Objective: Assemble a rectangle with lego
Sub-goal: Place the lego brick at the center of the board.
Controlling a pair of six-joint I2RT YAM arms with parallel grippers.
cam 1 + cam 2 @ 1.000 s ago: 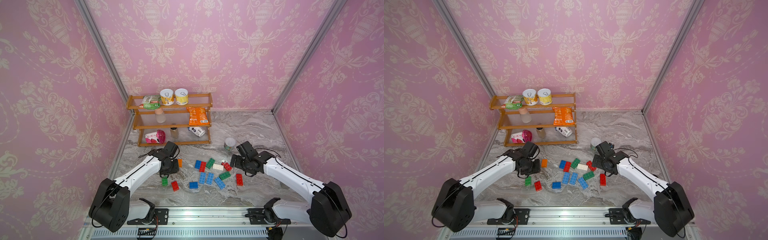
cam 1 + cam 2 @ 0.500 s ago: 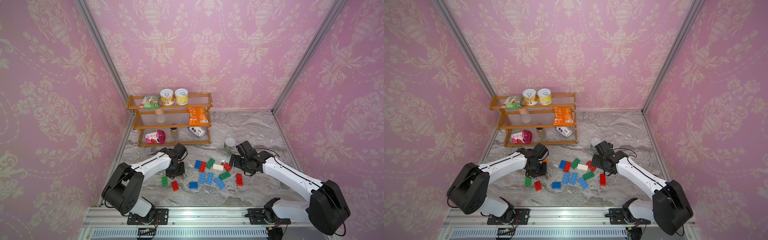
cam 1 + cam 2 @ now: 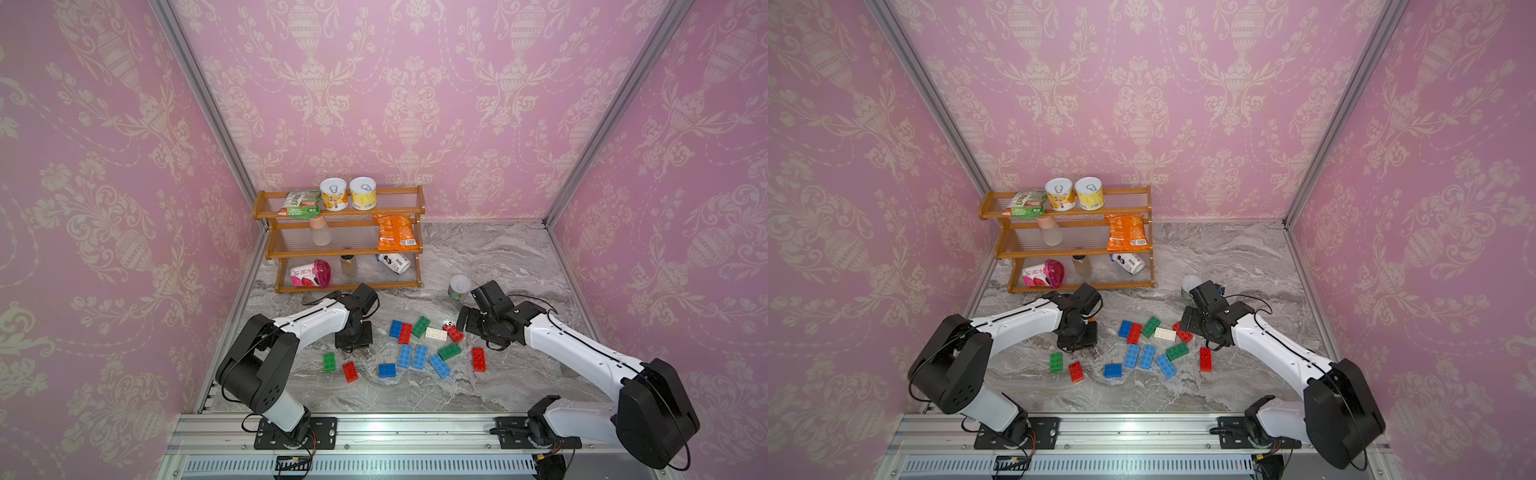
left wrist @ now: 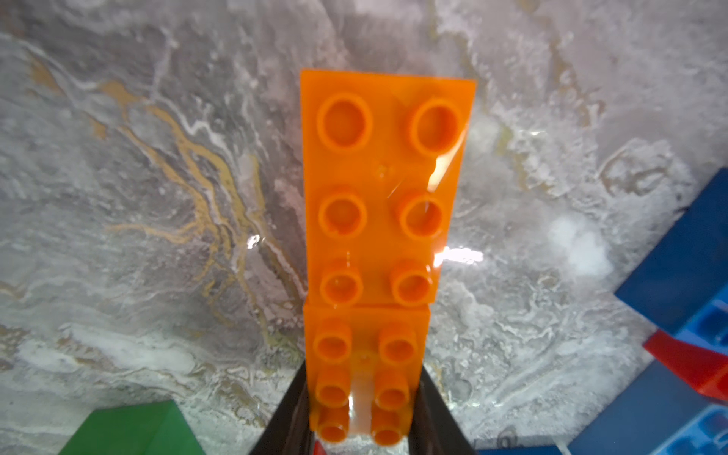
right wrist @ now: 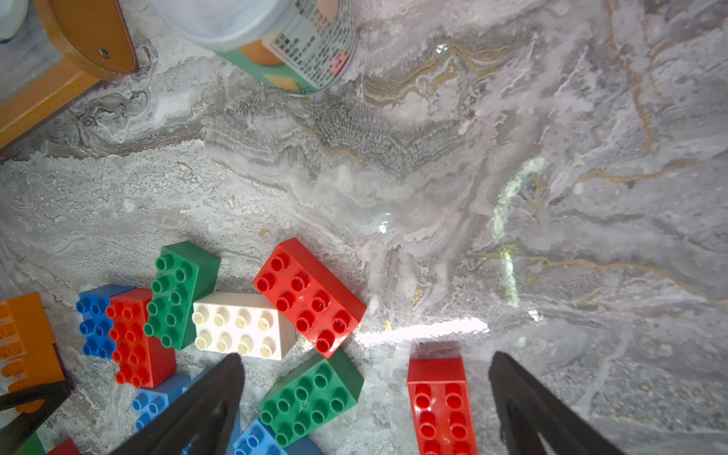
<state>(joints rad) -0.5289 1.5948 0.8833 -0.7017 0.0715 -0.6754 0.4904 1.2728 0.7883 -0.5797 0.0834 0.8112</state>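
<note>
My left gripper (image 4: 364,427) is shut on an orange lego piece (image 4: 384,189), end to end with another orange brick that lies on the table, studs toward the camera, just above the marble. In both top views this gripper (image 3: 353,336) points down, left of the loose pile. That pile holds blue (image 3: 405,356), red (image 3: 405,333), green (image 3: 420,326) and white (image 3: 435,333) bricks. My right gripper (image 5: 362,409) is open and holds nothing. It hovers over a green brick (image 5: 311,394) and a red brick (image 5: 439,405). In a top view it (image 3: 1192,322) hangs at the pile's right edge.
A wooden shelf (image 3: 345,245) with cans and snack packs stands at the back left. A small cup (image 3: 459,286) stands behind the right gripper. A green brick (image 3: 330,362), a red brick (image 3: 350,371) and a blue brick (image 3: 387,370) lie toward the front. Pink walls close three sides.
My left arm has swung right, carrying the orange piece closer to the pile. The right arm has hardly moved and its jaws stay open.
</note>
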